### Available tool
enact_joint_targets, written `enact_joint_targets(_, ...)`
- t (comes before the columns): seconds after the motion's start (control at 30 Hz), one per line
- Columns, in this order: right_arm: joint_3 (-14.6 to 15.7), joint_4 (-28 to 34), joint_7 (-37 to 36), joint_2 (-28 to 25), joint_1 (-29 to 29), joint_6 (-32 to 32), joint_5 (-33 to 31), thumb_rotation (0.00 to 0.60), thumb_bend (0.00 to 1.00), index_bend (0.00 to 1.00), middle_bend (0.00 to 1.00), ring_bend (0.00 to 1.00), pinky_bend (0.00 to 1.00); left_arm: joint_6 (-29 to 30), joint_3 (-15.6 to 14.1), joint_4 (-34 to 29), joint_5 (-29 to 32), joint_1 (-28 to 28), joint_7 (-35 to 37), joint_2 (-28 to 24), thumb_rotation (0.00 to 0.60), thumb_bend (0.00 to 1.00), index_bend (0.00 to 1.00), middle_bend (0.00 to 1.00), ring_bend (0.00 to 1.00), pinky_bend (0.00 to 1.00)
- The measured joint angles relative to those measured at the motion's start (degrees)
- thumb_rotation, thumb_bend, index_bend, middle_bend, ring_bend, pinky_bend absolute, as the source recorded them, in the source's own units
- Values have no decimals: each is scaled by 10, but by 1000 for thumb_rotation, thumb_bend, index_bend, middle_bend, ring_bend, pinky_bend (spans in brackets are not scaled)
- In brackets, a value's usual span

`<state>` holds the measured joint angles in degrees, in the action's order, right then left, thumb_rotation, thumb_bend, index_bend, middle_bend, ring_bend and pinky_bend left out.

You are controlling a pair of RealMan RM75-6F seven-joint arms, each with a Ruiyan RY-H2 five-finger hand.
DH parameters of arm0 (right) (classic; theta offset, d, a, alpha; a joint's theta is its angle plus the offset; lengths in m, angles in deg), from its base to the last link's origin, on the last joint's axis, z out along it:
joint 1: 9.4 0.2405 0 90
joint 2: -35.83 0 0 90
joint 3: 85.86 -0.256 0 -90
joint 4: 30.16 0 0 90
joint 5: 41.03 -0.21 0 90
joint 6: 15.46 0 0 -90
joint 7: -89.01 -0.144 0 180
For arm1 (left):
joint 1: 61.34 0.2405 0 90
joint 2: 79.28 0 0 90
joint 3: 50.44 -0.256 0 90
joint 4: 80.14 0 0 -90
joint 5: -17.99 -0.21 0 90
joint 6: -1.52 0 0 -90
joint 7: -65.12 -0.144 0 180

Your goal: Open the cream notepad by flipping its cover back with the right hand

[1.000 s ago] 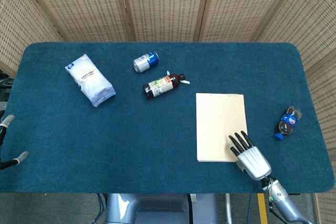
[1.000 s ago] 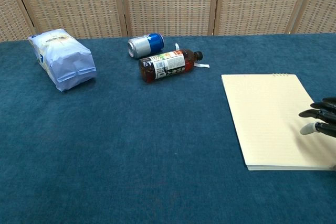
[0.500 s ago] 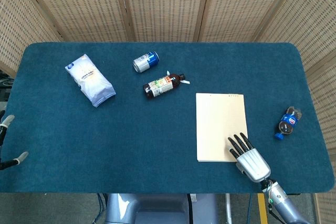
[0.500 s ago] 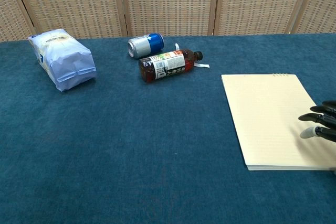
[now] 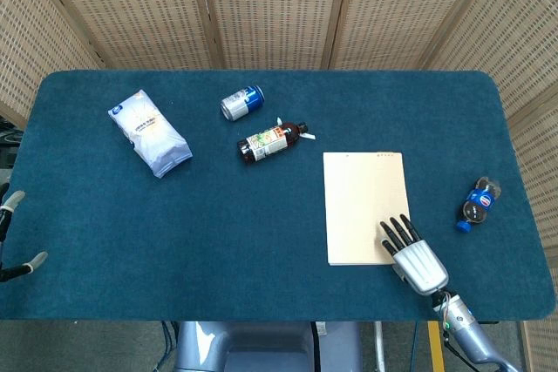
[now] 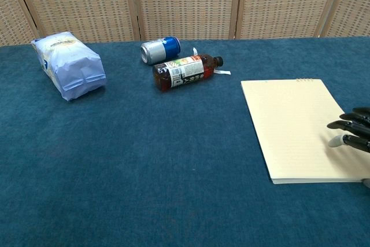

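One blue-covered desk [image 5: 261,241] carries everything. The cream notepad [image 5: 364,205] lies flat and closed on its right half. The right hand [image 5: 413,258] rests over the notepad's near right corner, fingers [image 6: 350,125] spread and extended, gripping nothing. Far left lies a white bag [image 5: 149,132]; mid-desk lie a brown bottle [image 5: 271,142] and a can [image 5: 241,102]; a small blue bottle [image 5: 479,202] lies at the right edge.

Silver-backed right hand [image 5: 418,260] with black fingers [image 6: 350,125]; green-and-red wiring is seen at its grey wrist
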<state>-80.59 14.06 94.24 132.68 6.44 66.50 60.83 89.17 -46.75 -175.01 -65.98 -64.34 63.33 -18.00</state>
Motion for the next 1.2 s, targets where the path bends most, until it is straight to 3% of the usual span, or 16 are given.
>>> enact_joint_targets(0.17,-9,-12,7,11,5,10,-3,600,499,242,169,177,155,0,0,0,0,0,0,0,600,0,0,0,0,0)
enact_joint_targets(0.47,-31,-18,0,22,37,12,-11,600,494,242,170,181,162,-4,2,1,6,-2,0,1,600,0,0,0,0,0)
enact_joint_targets(0.87,-69,10,8,20,99,-50,-45,600,501,269,173,189,162,-15,6,1,18,-7,-8,3,600,0,0,0,0,0)
enact_joint_targets(0.93,-70,10,4,21,104,-52,-46,600,510,322,223,226,163,-17,6,1,20,-7,-9,3,600,0,0,0,0,0)
enact_joint_targets(1.1,-66,-2,-22,24,109,-39,-39,600,567,575,502,438,235,-18,7,1,22,-8,-8,3,600,0,0,0,0,0)
enact_joint_targets(1.2,-59,-15,-48,25,112,-27,-30,600,598,642,570,494,309,-18,7,0,22,-8,-7,2,600,0,0,0,0,0)
